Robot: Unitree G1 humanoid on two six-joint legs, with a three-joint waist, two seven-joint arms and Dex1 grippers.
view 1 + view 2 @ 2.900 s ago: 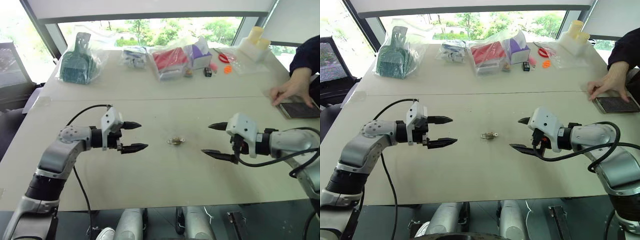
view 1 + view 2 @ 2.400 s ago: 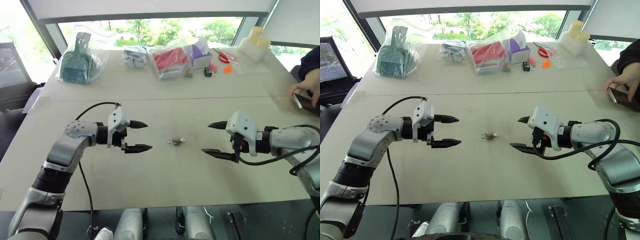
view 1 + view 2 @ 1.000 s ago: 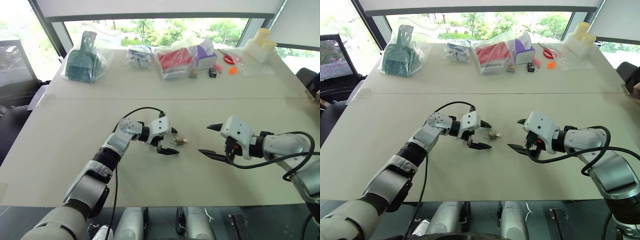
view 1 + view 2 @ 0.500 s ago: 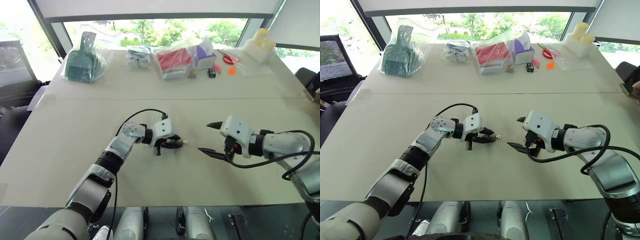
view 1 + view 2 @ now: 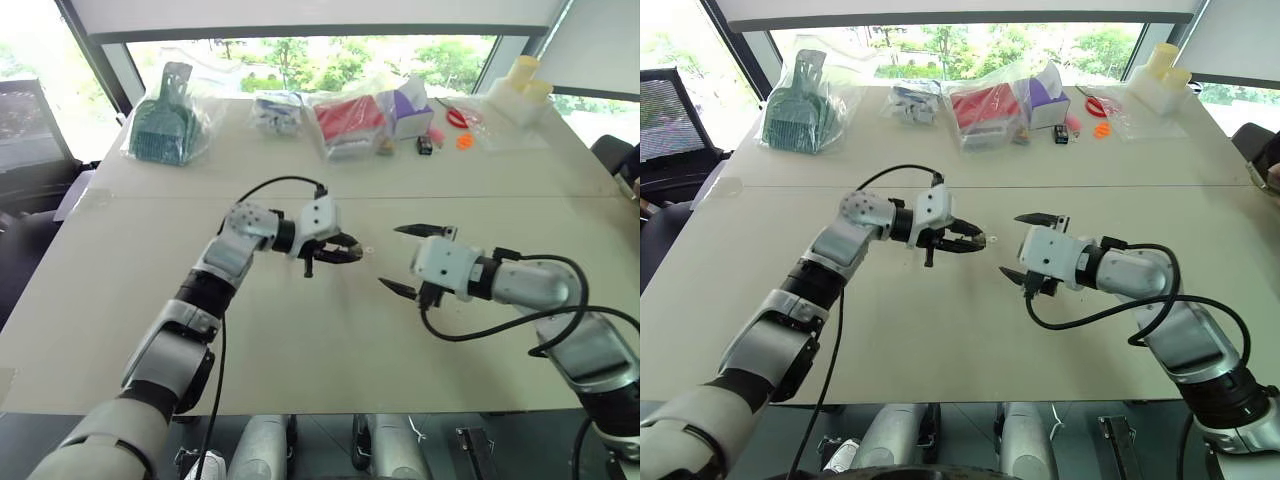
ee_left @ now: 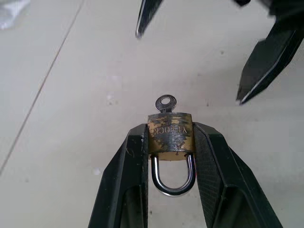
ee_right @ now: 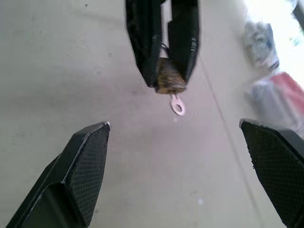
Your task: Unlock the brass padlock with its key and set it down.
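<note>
The brass padlock (image 6: 170, 135) is pinched by its sides between the fingers of my left gripper (image 5: 348, 250), which is shut on it and holds it above the table. Its silvery shackle (image 6: 172, 178) points back towards the wrist. Its key (image 6: 165, 102) sticks out of the lock's base, past the fingertips; the right wrist view shows the key (image 7: 176, 104) pointing towards my right gripper. My right gripper (image 5: 407, 259) stands open a short way to the right, facing the key, its fingers apart from key and lock.
Along the table's far edge lie a bagged green dustpan (image 5: 160, 110), a bagged red item (image 5: 348, 118), a purple box (image 5: 408, 100), red scissors (image 5: 455, 118) and white containers (image 5: 520, 85). A person's sleeve (image 5: 632, 165) shows at the right edge.
My left gripper shut on the padlock where it lay and has lifted it off the table. My right gripper rolled and moved left, closer to the key.
</note>
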